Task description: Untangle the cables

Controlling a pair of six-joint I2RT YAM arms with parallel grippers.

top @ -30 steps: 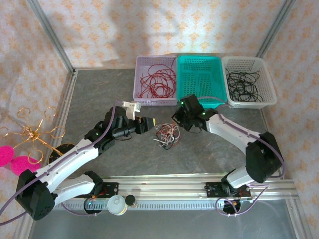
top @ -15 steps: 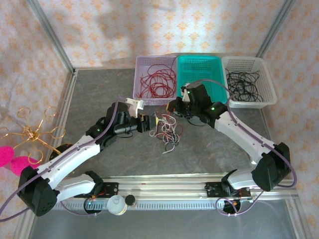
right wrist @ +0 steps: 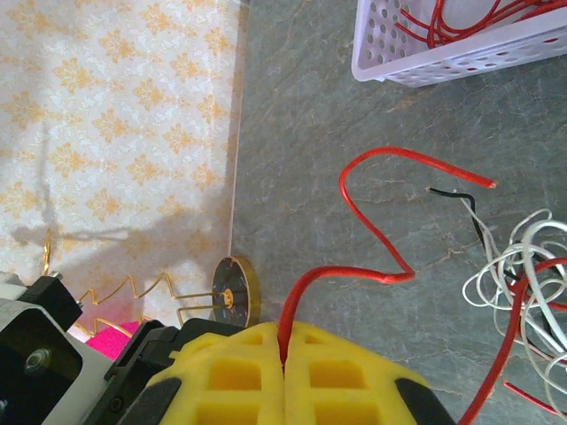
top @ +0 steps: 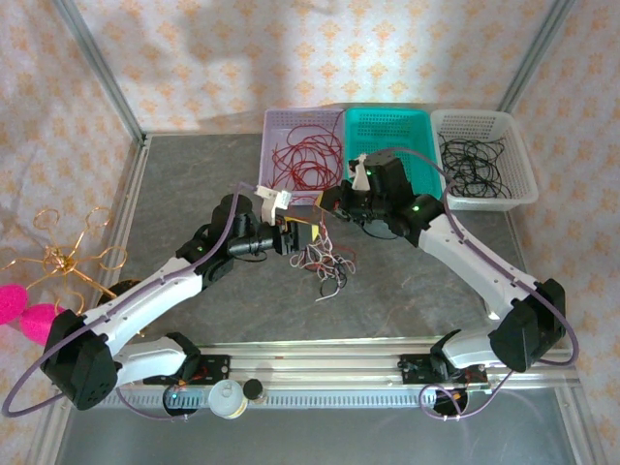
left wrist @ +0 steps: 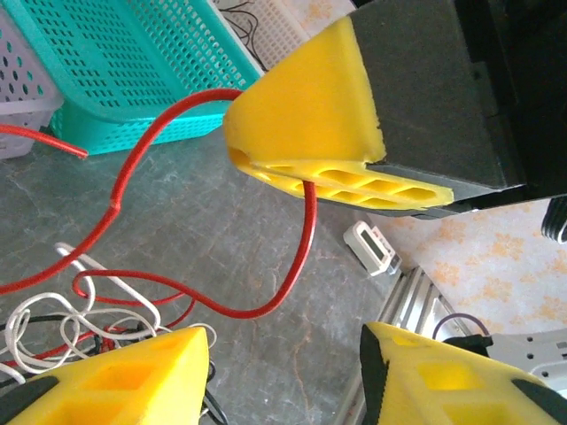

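Observation:
The cables lie as a tangled bundle (top: 327, 263) of white, black and red strands in the middle of the table, also visible as the bundle (right wrist: 523, 270) at the right edge of the right wrist view. My right gripper (top: 331, 201) hovers just beyond it, toward the baskets. Its yellow fingers are shut on a red cable (right wrist: 363, 266) at the right gripper (right wrist: 285, 343). That red cable (left wrist: 266, 305) sags in a loop back to the bundle. My left gripper (top: 302, 237) sits at the bundle's left edge. The left gripper (left wrist: 283, 341) is open, with nothing held between its fingers (left wrist: 115, 381).
Three baskets stand at the back: a lilac one (top: 268, 155) with red cables, a teal one (top: 387, 155), and a white one (top: 484, 115) with black cables. A gold wire stand (top: 68, 257) and pink objects (top: 19, 305) sit at the left. A small white timer (left wrist: 374, 246) lies by the rail.
My right gripper has risen toward the baskets, drawing the red cable out of the bundle. The bundle has spread. My left gripper has shifted right, up against the bundle.

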